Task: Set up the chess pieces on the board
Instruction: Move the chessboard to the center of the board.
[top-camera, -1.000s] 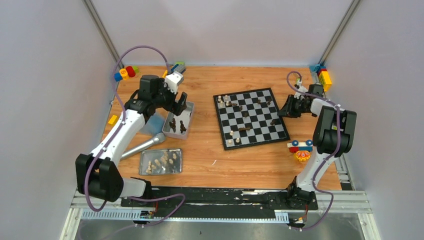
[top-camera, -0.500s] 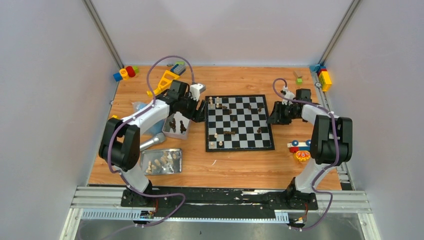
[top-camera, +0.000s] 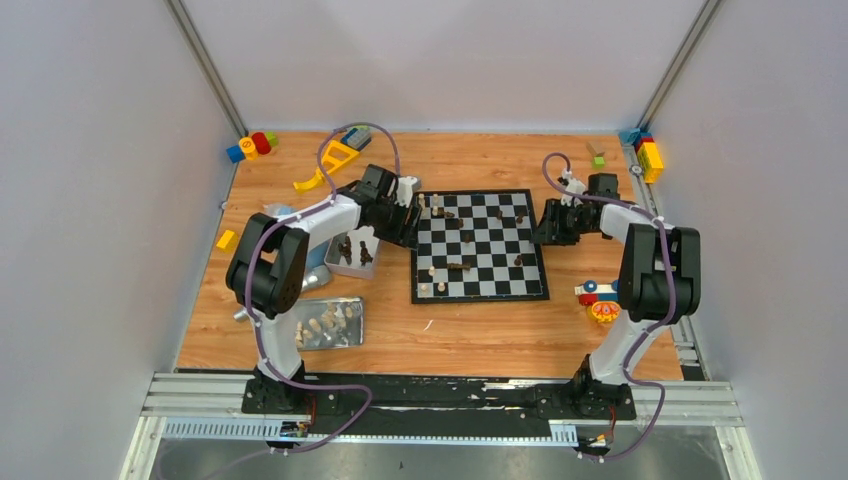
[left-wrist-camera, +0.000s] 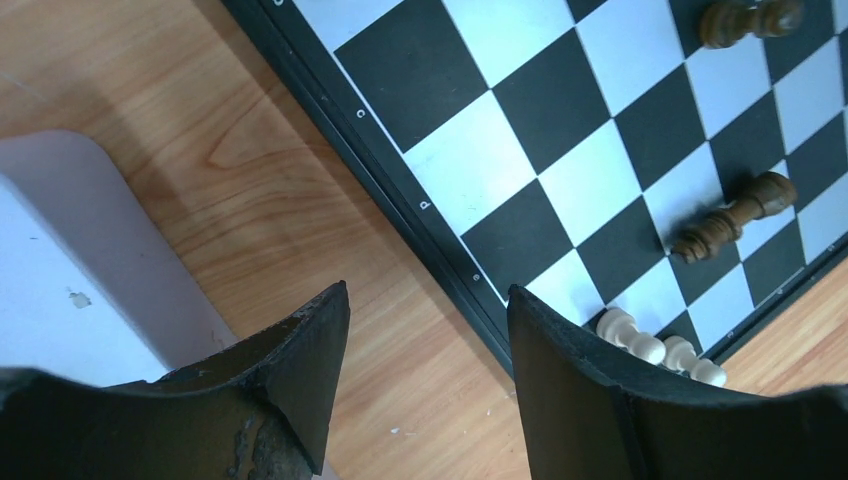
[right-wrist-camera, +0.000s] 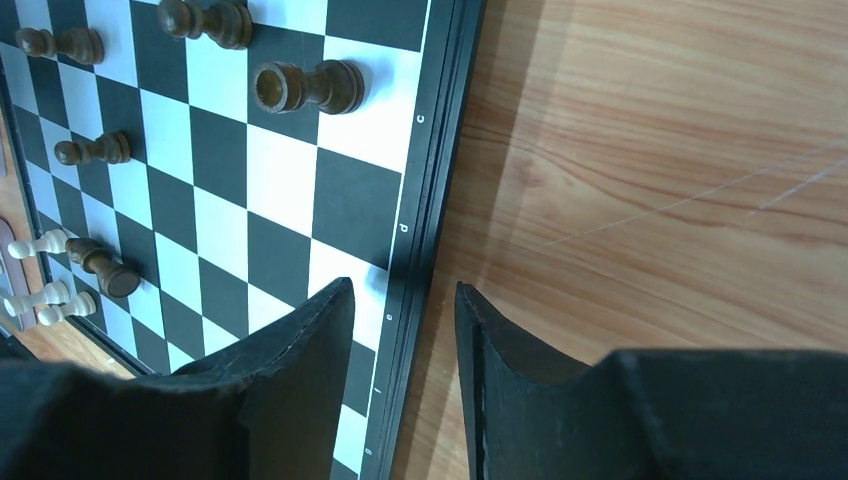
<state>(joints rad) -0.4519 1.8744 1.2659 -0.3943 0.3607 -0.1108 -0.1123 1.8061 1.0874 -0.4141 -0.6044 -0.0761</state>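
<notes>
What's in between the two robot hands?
The chessboard, with a few chess pieces on it, lies between the left gripper and the right gripper; the top view shows it.

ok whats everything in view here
board: one, black and white, centre
pieces: several, dark and cream, on board, more in trays
far tray: one, pale plastic, dark pieces, left of board
near tray: one, metal, cream pieces, near left
yellow toy: one, far left
left blocks: few, mixed colours, far left corner
yellow block: one, left edge
right blocks: few, blue, red, yellow, far right corner
green block: one, far right
small toy: one, red, blue, yellow, right of board
table: one, wood
left tool: one, black, open, over board's left edge
right tool: one, black, open, over board's right edge
</notes>
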